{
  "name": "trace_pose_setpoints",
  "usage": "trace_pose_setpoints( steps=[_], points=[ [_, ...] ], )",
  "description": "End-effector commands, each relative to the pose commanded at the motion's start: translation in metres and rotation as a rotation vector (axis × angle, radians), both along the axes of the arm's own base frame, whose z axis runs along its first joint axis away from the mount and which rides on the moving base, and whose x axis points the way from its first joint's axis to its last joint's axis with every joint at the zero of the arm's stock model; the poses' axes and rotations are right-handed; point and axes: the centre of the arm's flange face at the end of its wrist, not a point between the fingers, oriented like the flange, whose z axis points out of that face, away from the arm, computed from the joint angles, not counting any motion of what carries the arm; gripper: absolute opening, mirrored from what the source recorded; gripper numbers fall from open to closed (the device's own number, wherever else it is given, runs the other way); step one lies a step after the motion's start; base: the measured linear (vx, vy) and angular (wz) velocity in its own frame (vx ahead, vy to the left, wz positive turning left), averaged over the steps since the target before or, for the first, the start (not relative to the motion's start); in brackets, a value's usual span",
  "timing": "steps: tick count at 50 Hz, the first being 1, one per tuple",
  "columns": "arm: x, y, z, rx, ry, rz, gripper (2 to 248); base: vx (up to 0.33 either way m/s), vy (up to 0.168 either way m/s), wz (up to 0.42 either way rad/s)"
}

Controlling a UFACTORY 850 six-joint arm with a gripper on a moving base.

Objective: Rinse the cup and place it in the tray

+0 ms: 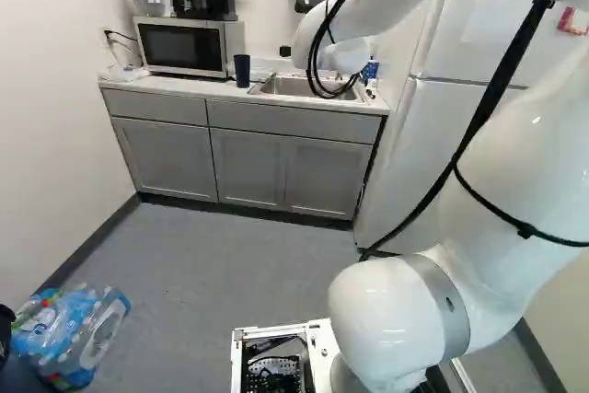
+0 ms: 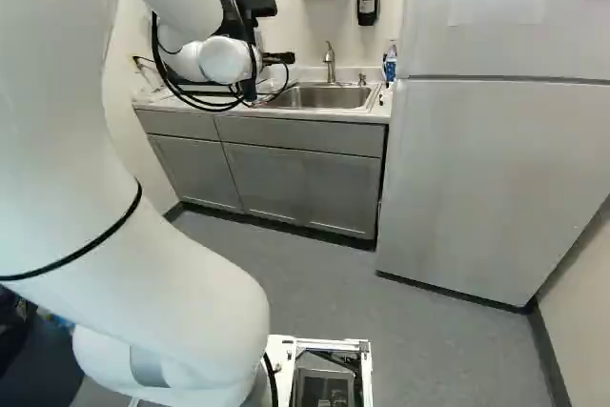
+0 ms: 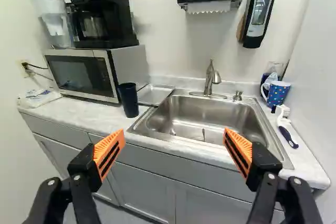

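End effector (image 2: 277, 59): wide open, unloaded. Dark cup (image 3: 128, 99): upright on table (image 3: 84, 115), 11 o'clock ahead. Sink (image 3: 210, 121): 1 o'clock.

The black gripper (image 2: 278, 58) has orange pads (image 3: 109, 153) striped black. Around the silver sink (image 3: 210, 121), with the off-white wall (image 3: 157, 51) at twelve o'clock, the cup (image 3: 128, 99) at nine is dark navy, the tray (image 3: 154, 94) at ten silver, the mug (image 3: 277, 94) at two blue with multicoloured spots, the cabinets (image 3: 142, 190) at six grey.
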Motion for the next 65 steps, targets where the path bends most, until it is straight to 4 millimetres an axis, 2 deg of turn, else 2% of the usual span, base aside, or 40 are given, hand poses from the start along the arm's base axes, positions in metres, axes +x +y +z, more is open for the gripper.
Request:
trace_pose_setpoints(
  steps=[48,65],
  points=[
    [0.008,0.000,0.046,0.002,-0.030,-0.001,247,0.000,0.000,0.000],
    [0.008,0.000,0.046,0.002,-0.030,-0.001,247,0.000,0.000,0.000]
  ],
)
